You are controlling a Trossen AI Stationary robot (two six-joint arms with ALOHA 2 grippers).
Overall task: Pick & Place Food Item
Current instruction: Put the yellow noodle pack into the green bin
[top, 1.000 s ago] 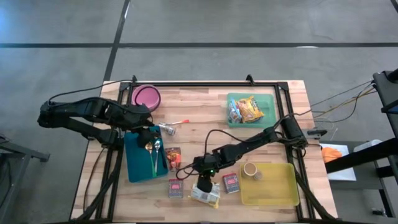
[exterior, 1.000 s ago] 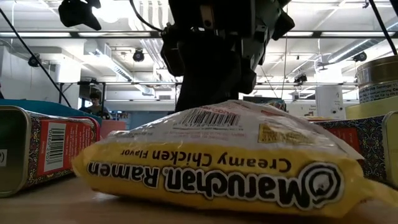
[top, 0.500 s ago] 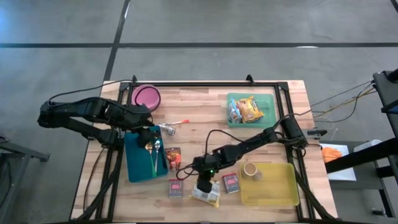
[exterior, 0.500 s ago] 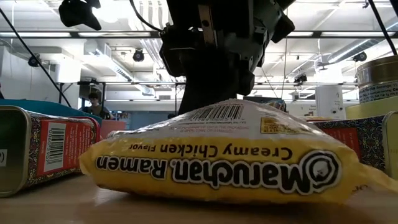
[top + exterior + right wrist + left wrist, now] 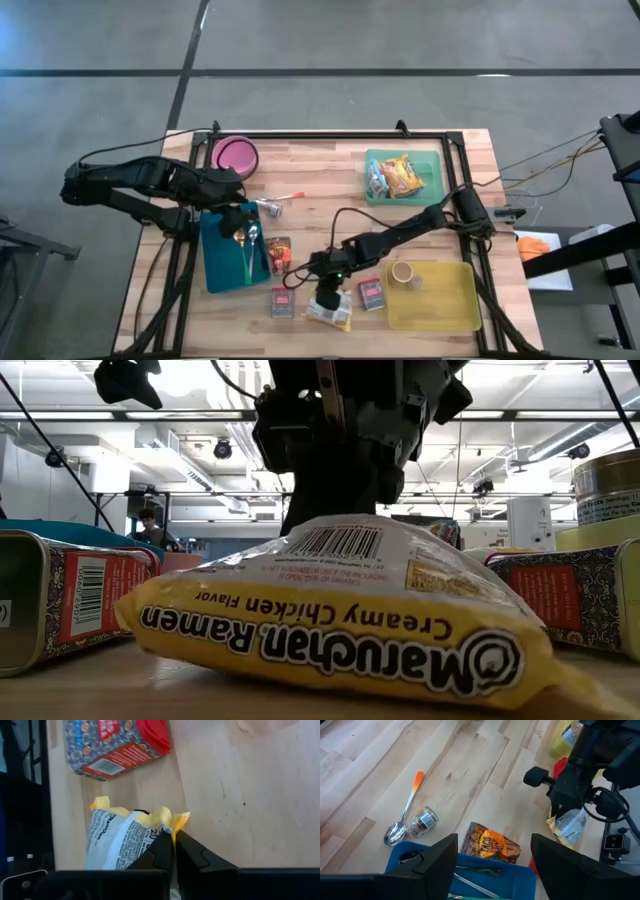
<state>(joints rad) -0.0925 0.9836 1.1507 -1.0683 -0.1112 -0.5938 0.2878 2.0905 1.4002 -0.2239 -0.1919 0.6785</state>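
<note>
High view, lower centre of the wooden tabletop: we see the right gripper with jaws clamped on the crinkled edge of the yellow plastic ramen packet. At left, the left gripper hangs over the blue tray, jaws apart.

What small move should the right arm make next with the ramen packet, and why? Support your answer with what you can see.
Probably a short lift straight up. The right tool is shut on the ramen packet's crimped yellow edge, while the packet lies on the table between two small tins, so raising it first should clear them before carrying it off.
</note>
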